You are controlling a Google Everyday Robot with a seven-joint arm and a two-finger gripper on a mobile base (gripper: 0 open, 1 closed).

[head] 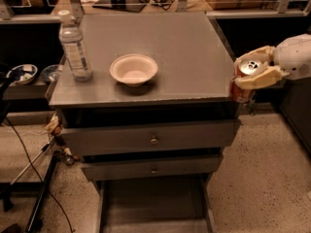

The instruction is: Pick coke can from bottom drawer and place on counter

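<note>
Setting: a workroom with a speckled floor (262, 178); dark shelving runs behind a grey drawer cabinet, and cables (29, 169) trail down on the left.
Counter: the counter (184, 47) is a flat grey top seen from above and in front, with a thin worn front edge.
On the counter: a clear water bottle (75, 47) stands upright near the left edge. A shallow white bowl (133, 69) sits just beside it, towards the middle.
Drawer fronts: two grey drawer fronts (154, 140) with round knobs sit under the top, one above the other.
Bottom drawer: the bottom drawer (155, 203) is pulled out towards the camera, showing a flat floor between raised side rails.
Coke can: the coke can (241, 91) is in the air just off the counter's right edge, near the front right corner. Its base is about level with the counter's top surface.
Can's axis: the long axis is close to upright and leans slightly. The silver top with its pull tab faces up and towards the camera, and the red body points down.
Contact with counter: cannot tell whether the can touches the edge.
Gripper: the gripper (243, 72) reaches in from the right on a white arm (294, 57), beside the counter and a little higher than its top.
Fingers: the tan fingers (260, 78) are clamped on the can, one on each side of its upper part.
</note>
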